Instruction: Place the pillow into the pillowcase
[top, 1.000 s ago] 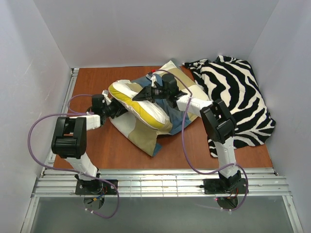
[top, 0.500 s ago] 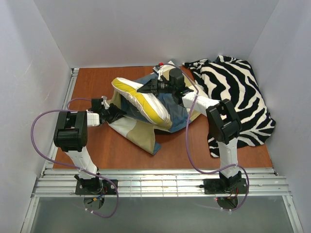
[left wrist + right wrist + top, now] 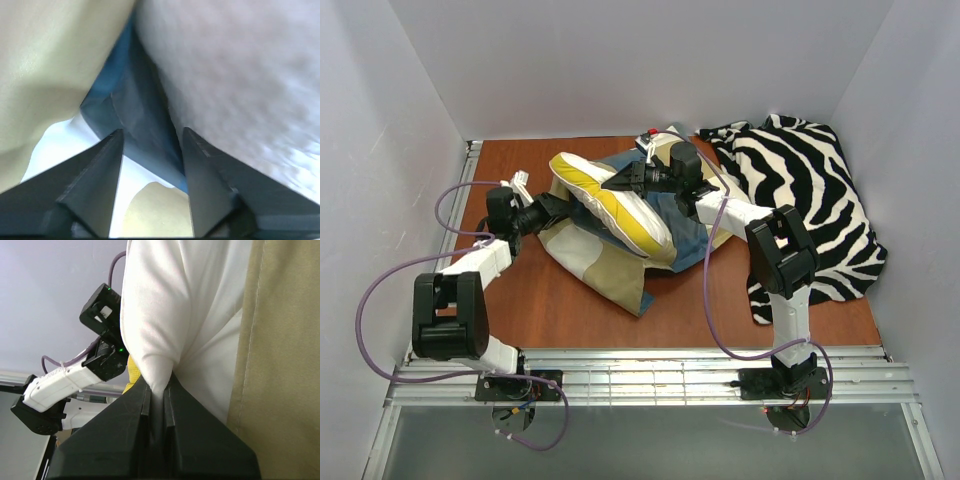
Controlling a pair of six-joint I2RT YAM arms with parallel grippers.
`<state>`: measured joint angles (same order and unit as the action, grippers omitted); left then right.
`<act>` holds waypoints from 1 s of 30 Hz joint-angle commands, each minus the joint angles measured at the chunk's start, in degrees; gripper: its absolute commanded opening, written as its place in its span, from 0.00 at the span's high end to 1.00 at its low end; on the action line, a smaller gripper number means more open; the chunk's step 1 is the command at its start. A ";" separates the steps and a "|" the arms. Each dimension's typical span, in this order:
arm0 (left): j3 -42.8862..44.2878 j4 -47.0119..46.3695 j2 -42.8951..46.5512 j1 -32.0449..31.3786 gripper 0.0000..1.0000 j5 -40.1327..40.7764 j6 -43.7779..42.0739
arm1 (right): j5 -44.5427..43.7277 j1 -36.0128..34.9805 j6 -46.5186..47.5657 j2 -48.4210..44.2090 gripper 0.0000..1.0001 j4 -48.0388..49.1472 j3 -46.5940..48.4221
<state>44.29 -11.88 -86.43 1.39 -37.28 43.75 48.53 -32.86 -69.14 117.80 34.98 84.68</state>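
The pillow (image 3: 608,203), white with a yellow underside, lies tilted on the pillowcase (image 3: 605,268), checked in blue, tan and cream. My right gripper (image 3: 623,181) is shut on a pinch of the pillow's white cloth at its far side; the right wrist view shows the jaws (image 3: 157,386) closed on the pillow (image 3: 170,305), with tan pillowcase cloth (image 3: 285,340) beside it. My left gripper (image 3: 553,207) is at the pillowcase's left edge, under the pillow. In the left wrist view its jaws (image 3: 151,132) stand apart, with the blue edging (image 3: 135,110) just past the tips and the pillow (image 3: 240,75) at the right.
A black-and-white zebra-striped cloth (image 3: 810,200) is heaped at the back right, under my right arm. White walls close the wooden table (image 3: 520,300) on three sides. My left arm (image 3: 65,382) shows in the right wrist view.
My right gripper has carried the pillow's far side a little back and up. My left arm has swung out to the left, its gripper staying at the pillowcase's left edge.
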 commanded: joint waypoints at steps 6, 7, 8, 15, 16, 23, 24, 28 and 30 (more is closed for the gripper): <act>4.39 4.32 -1.09 -4.02 0.45 9.14 -6.38 | 0.69 -0.45 -3.54 -4.33 0.99 7.73 0.39; 5.36 4.58 -2.32 -5.07 0.44 11.68 -6.92 | 0.69 -0.54 -3.54 -4.42 0.99 7.73 0.48; 7.28 4.76 -5.03 -5.51 0.44 12.57 -7.27 | 0.69 -0.45 -3.54 -4.42 0.99 7.73 0.66; 14.93 5.72 -14.27 -11.05 0.41 22.23 -12.36 | 0.95 -0.54 -4.42 -4.86 0.99 7.64 -0.13; 15.73 6.68 -15.68 -11.66 0.41 23.47 -12.63 | 0.95 -0.62 -4.59 -4.86 0.99 7.91 -0.22; 19.69 15.66 -23.78 -10.09 0.57 29.72 -14.83 | 0.77 -0.01 -5.47 -6.79 0.99 9.66 -2.85; 19.69 16.27 -23.96 -10.00 0.62 29.81 -15.09 | 0.69 -0.01 -5.47 -6.97 0.99 10.19 -3.47; 20.65 18.55 -23.70 -8.60 0.81 28.84 -16.23 | 0.07 0.69 -4.60 -7.06 0.99 11.25 -5.84; 20.92 21.10 -22.82 -7.28 0.90 28.14 -16.59 | -0.54 1.22 -3.55 -7.06 0.99 11.07 -6.81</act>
<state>63.72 3.46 -110.65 -8.40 -12.36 29.78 46.39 -32.84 -72.01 116.60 38.70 78.26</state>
